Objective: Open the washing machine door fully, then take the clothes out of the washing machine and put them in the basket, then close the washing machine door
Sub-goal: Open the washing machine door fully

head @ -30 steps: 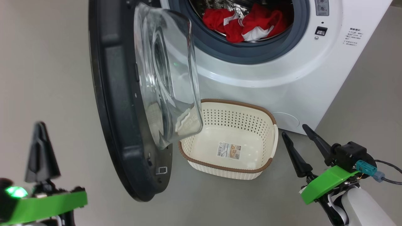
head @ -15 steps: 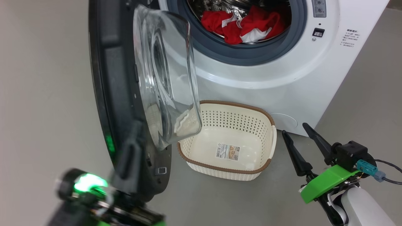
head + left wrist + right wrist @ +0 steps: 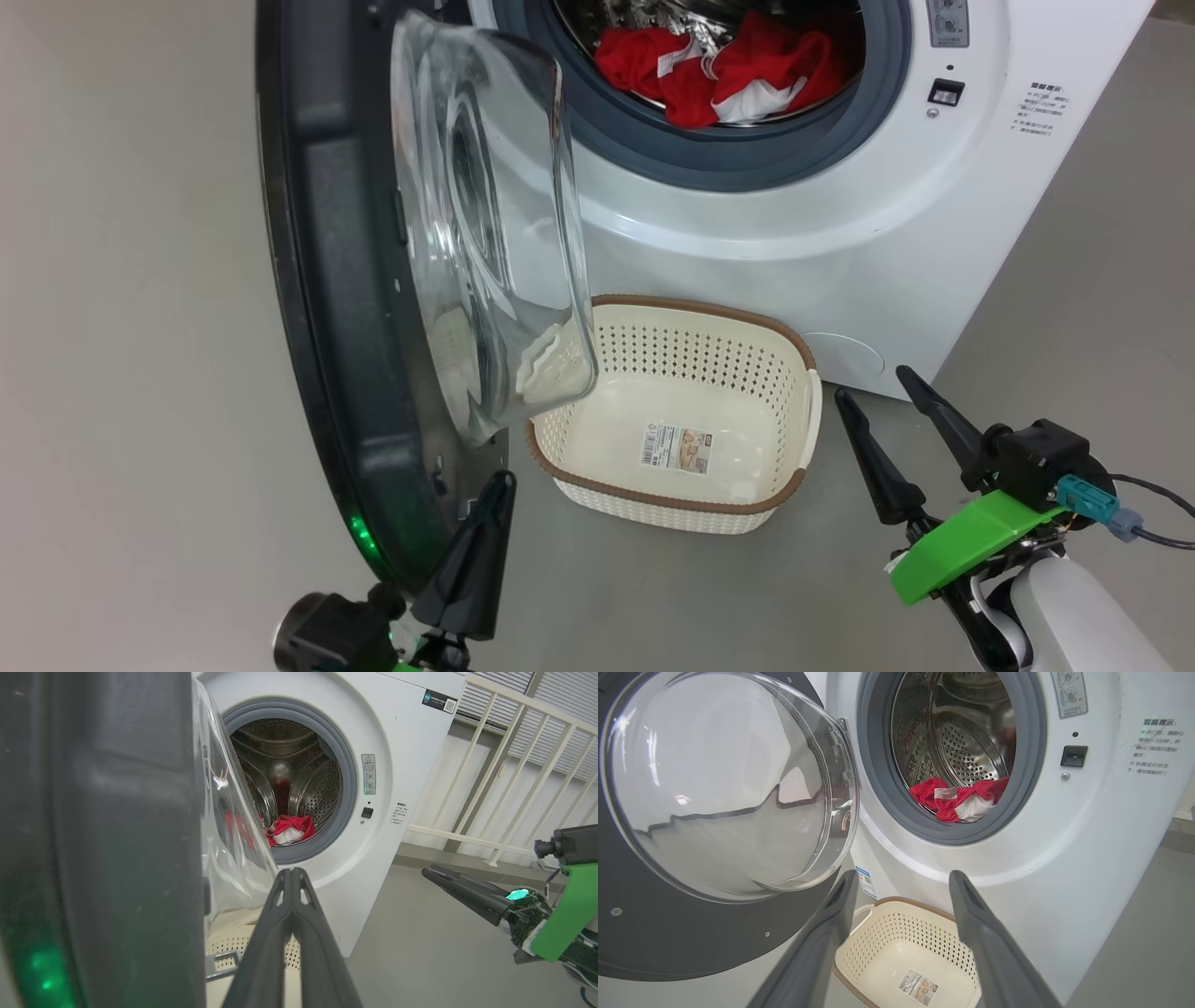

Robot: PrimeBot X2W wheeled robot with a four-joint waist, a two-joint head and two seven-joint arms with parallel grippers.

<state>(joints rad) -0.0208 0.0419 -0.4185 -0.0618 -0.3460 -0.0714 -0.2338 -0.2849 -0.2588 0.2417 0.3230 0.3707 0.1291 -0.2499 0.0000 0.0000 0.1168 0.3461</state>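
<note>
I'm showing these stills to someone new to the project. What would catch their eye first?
The washing machine door dominates the left of the head view, swung open and seen nearly edge-on, its clear window bulging out. Next come the red and white clothes in the drum mouth at the top, and the empty cream basket on the floor below, before the washing machine.

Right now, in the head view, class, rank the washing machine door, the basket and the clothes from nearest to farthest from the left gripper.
1. The washing machine door: its black rim stands right beside the left gripper, on its left.
2. The basket: on the floor, to the gripper's right.
3. The clothes: up inside the washing machine, farthest.
</note>
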